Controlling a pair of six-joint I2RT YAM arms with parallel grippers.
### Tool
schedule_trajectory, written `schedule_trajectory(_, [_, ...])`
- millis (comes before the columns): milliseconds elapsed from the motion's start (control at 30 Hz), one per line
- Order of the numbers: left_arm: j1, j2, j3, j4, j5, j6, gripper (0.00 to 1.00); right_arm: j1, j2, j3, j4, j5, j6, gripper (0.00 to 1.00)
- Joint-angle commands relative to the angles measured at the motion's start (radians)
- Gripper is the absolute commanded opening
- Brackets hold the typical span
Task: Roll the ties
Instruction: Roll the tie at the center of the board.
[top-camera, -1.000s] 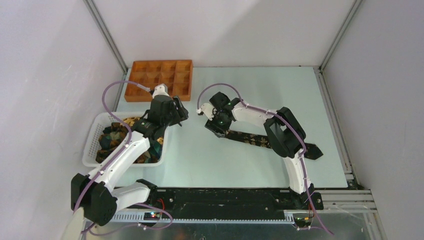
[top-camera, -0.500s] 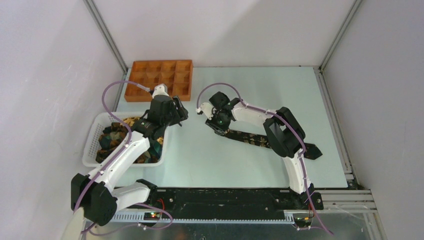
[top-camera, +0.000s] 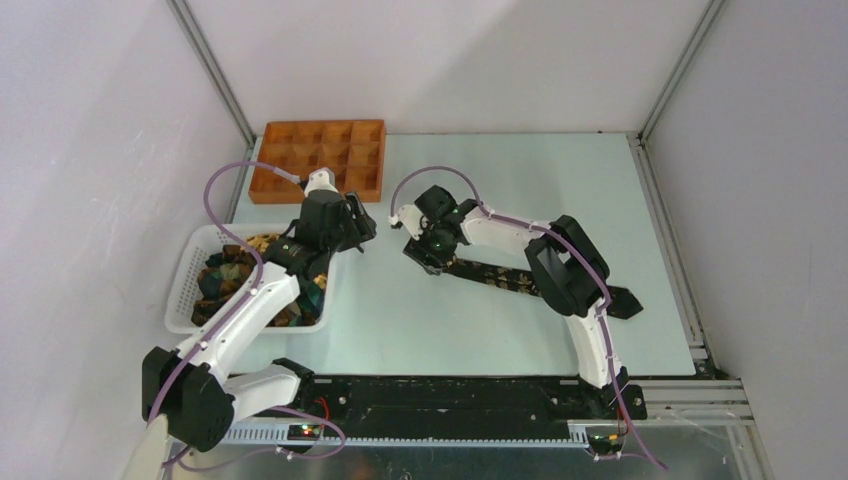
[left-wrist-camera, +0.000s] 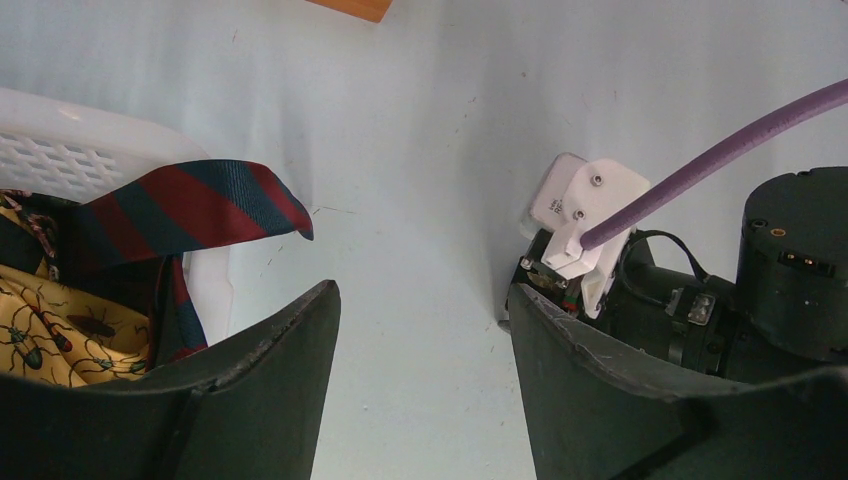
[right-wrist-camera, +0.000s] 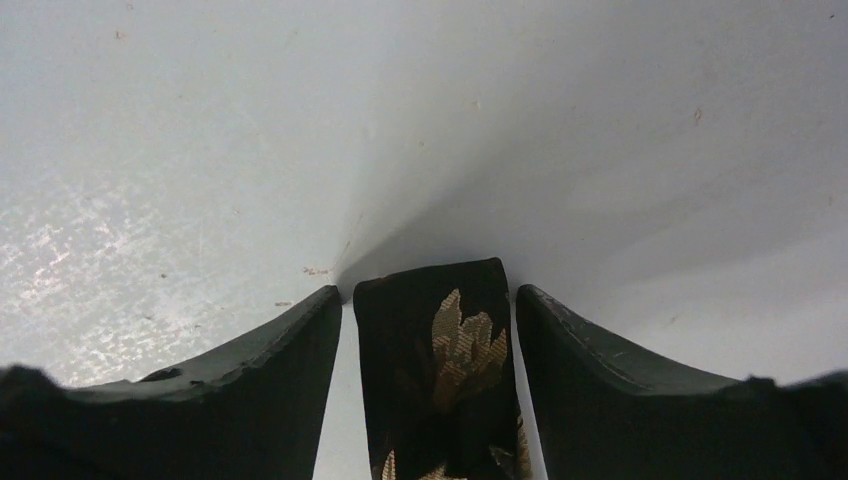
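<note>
A dark tie (top-camera: 495, 277) with gold leaf print lies stretched flat on the table, running from the centre out toward the right. Its narrow end (right-wrist-camera: 430, 370) sits between the fingers of my right gripper (right-wrist-camera: 430, 292), which is open, with a thin gap showing on each side of the fabric. From above, the right gripper (top-camera: 425, 258) is low over that end. My left gripper (top-camera: 362, 232) hovers open beside the basket, with only bare table between its fingers (left-wrist-camera: 425, 290). More ties are heaped in the basket, among them a red and navy striped tie (left-wrist-camera: 190, 205).
A white mesh basket (top-camera: 190, 290) of ties stands at the left, its rim (left-wrist-camera: 70, 150) close to the left fingers. An orange compartment tray (top-camera: 320, 160) sits at the back left. The right arm's wrist (left-wrist-camera: 700, 290) is close to my left gripper.
My right gripper has shifted slightly to the left along the tie's narrow end. The left arm has not moved.
</note>
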Motion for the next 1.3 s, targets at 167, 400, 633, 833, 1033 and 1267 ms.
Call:
schedule_trajectory(167, [0.009, -0.009, 0.005, 0.029, 0.009, -0.013, 0.69, 0.004, 0.032, -0.073, -0.047, 0.067, 0.026, 0.74])
schedule_trajectory(400, [0.009, -0.008, 0.006, 0.029, 0.012, -0.013, 0.69, -0.005, 0.011, -0.078, -0.094, 0.059, 0.042, 0.74])
schedule_trajectory(633, [0.009, -0.004, 0.009, 0.032, 0.020, -0.016, 0.69, -0.022, 0.000, -0.083, -0.156, 0.089, 0.064, 0.73])
schedule_trajectory(833, [0.008, -0.001, 0.007, 0.036, 0.026, -0.016, 0.69, -0.037, -0.016, -0.097, -0.177, 0.102, 0.069, 0.72])
schedule_trajectory(1033, [0.009, -0.004, 0.003, 0.038, 0.023, -0.018, 0.69, -0.033, -0.003, -0.085, -0.162, 0.085, 0.065, 0.67])
schedule_trajectory(1267, [0.009, -0.002, 0.004, 0.038, 0.023, -0.019, 0.69, -0.020, 0.034, -0.037, -0.158, 0.078, 0.067, 0.61])
